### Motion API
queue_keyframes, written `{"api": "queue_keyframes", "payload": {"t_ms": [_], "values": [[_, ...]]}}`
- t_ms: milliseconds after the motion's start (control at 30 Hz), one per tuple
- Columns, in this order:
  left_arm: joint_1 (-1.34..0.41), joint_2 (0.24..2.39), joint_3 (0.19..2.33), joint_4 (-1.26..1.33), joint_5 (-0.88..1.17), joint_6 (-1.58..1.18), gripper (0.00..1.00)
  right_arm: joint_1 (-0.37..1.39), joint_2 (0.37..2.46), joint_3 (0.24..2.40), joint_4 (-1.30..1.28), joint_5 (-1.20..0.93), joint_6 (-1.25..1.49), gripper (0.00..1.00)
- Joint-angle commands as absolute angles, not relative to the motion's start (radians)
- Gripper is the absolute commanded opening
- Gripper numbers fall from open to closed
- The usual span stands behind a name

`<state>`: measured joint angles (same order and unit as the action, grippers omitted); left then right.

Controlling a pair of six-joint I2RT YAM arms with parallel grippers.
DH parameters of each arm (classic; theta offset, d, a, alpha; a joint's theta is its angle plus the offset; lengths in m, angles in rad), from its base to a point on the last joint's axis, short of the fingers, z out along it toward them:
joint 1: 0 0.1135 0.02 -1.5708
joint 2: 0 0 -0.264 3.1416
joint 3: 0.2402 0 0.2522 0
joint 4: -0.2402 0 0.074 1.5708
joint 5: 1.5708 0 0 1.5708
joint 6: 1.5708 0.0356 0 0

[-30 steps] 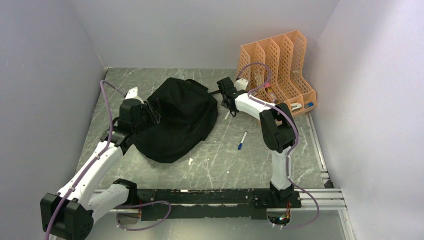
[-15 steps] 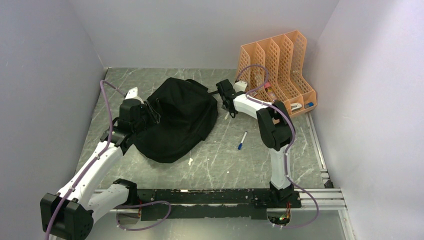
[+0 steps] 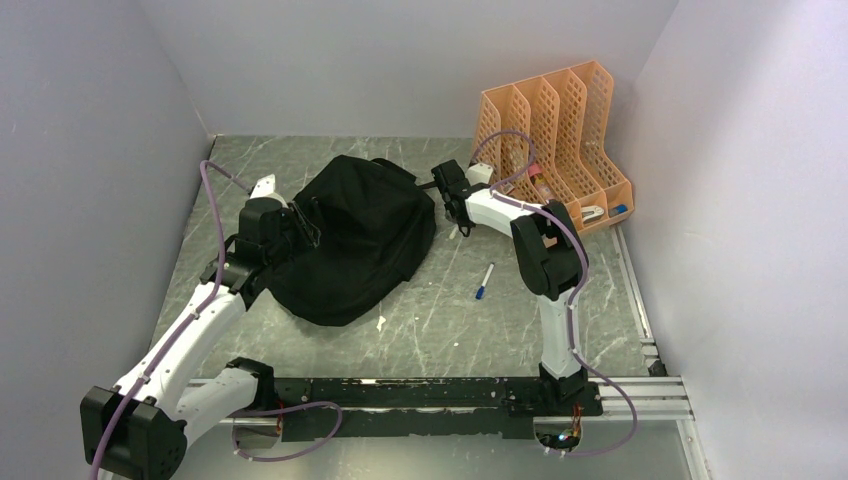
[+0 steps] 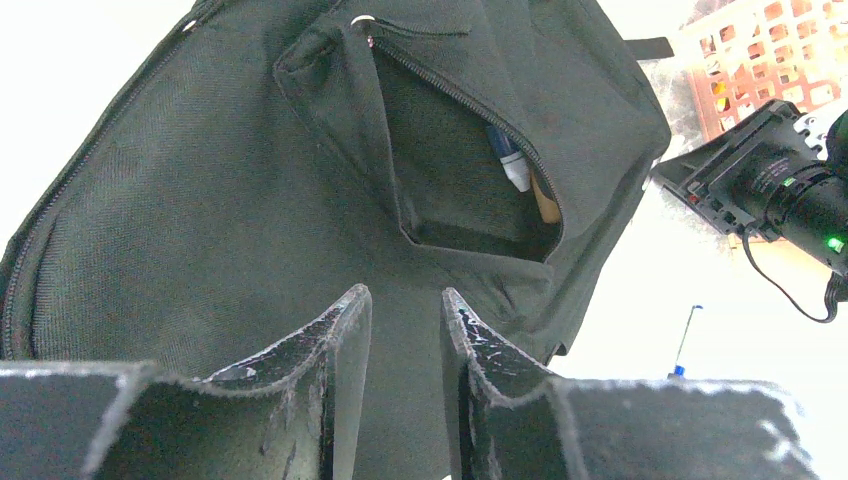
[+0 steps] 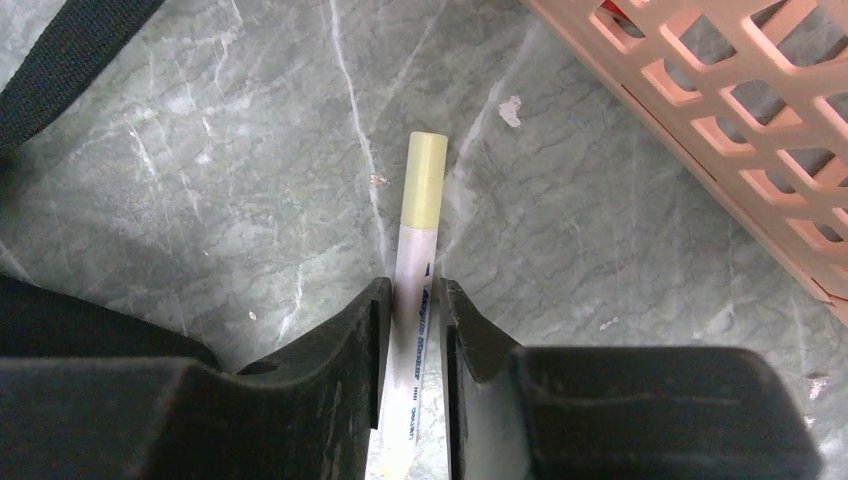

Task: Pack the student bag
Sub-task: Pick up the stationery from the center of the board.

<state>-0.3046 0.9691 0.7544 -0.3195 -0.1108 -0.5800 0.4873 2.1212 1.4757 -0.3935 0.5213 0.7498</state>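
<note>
The student bag (image 3: pixel 360 235) is a floppy black backpack lying left of centre. In the left wrist view its front pocket (image 4: pixel 470 190) gapes open, with a blue-and-white pen (image 4: pixel 510 165) inside. My left gripper (image 3: pixel 298 225) is at the bag's left edge; its narrow-set jaws (image 4: pixel 405 300) are part open and empty above the bag. My right gripper (image 3: pixel 455 215) is down at the table just right of the bag. It (image 5: pixel 413 290) is closing on a white marker with a yellow cap (image 5: pixel 423 190), which lies flat on the table.
A blue-tipped pen (image 3: pixel 484 281) lies loose on the marble table right of the bag. The orange mesh file organiser (image 3: pixel 555 140) (image 5: pixel 740 130) stands at the back right, close beside the right gripper. A black bag strap (image 5: pixel 70 55) trails from the bag's right side. Walls enclose three sides.
My right gripper's jaws have narrowed around the yellow-capped marker, and its wrist has shifted slightly. The left arm and the bag have not moved.
</note>
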Motion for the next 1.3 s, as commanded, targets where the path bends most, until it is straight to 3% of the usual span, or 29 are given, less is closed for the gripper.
{"api": "queue_keyframes", "payload": {"t_ms": [0, 333, 500, 700, 967, 1267], "values": [[-0.299, 0.960, 0.759, -0.316, -0.103, -0.580, 0.36, 0.480, 2.145, 1.492, -0.397, 0.544, 0.752, 0.26], [-0.299, 0.968, 0.769, -0.312, -0.093, -0.578, 0.36, 0.480, 2.102, 1.463, -0.388, 0.552, 0.762, 0.01], [-0.299, 0.966, 0.772, -0.297, -0.065, -0.570, 0.37, 0.480, 2.041, 1.412, -0.352, 0.529, 0.741, 0.00], [-0.299, 0.950, 0.763, -0.211, 0.070, -0.537, 0.46, 0.481, 1.889, 1.221, -0.212, 0.461, 0.714, 0.00], [-0.300, 0.967, 0.745, -0.078, 0.244, -0.555, 0.52, 0.482, 1.660, 1.007, 0.130, 0.132, 0.655, 0.00], [-0.304, 0.998, 0.743, 0.041, 0.361, -0.591, 0.55, 0.518, 1.619, 0.912, 0.589, -0.355, 0.785, 0.00]]}}
